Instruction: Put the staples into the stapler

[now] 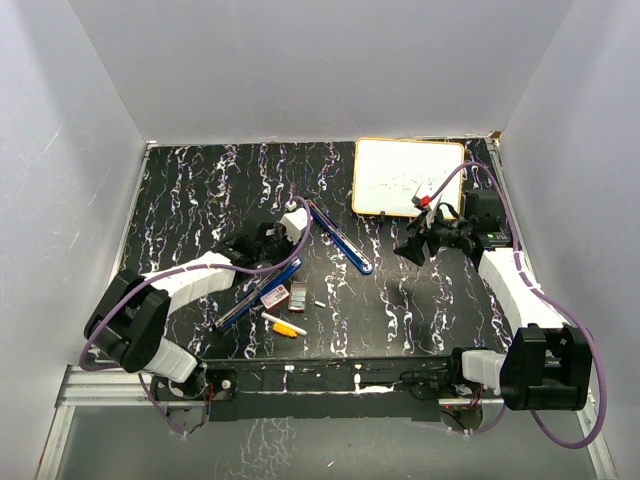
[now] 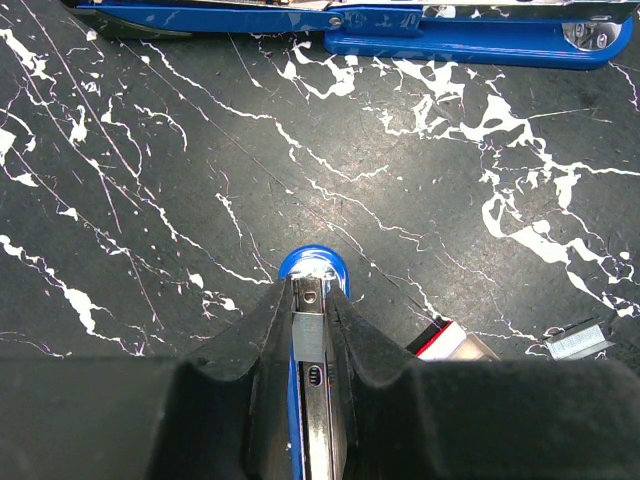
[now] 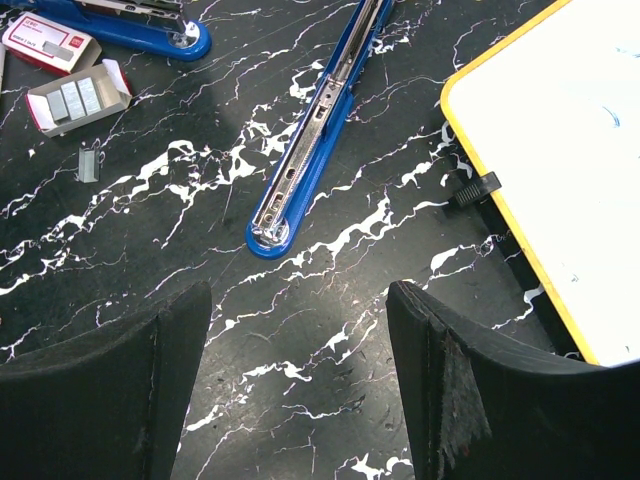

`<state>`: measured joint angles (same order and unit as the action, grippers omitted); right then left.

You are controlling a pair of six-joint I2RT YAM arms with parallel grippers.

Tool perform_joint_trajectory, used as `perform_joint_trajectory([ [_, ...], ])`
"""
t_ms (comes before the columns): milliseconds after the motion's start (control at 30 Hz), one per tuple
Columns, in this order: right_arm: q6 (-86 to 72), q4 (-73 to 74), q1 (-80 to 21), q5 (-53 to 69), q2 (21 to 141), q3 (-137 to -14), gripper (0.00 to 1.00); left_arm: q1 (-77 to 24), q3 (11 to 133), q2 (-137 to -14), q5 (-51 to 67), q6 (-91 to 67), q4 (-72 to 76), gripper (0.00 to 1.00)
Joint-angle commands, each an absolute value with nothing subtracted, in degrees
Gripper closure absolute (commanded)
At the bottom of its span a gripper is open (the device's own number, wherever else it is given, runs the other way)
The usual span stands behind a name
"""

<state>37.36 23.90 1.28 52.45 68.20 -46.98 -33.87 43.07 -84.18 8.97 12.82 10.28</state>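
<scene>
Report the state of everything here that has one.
left gripper: shut on the held stapler
right gripper: open, empty
held stapler: clamped at its tip
other stapler: lying flat, channel exposed
labelled box: lying flat, looks closed
open box: open, staples inside
loose strip: lying apart, not loaded
whiteboard: scribbled on

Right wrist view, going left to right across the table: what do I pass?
open staple box → long blue stapler → whiteboard
</scene>
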Motion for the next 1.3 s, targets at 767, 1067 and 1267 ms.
perform_joint_trajectory([
  [767,37.97,22.65,1.58,53.58,67.78,-47.16,0.26,-34.11,41.67,-84.52,8.7,13.36,10.54,1.0],
  [1067,37.97,22.74,1.58,53.7,67.79,-47.25,0.26,-34.1,41.22,-84.29,7.6,14.27,10.41,1.0],
  [1267,37.97,22.76,1.58,53.68,67.83,-47.2,0.26,-34.11,41.39,-83.76,7.73,14.24,10.37,1.0],
])
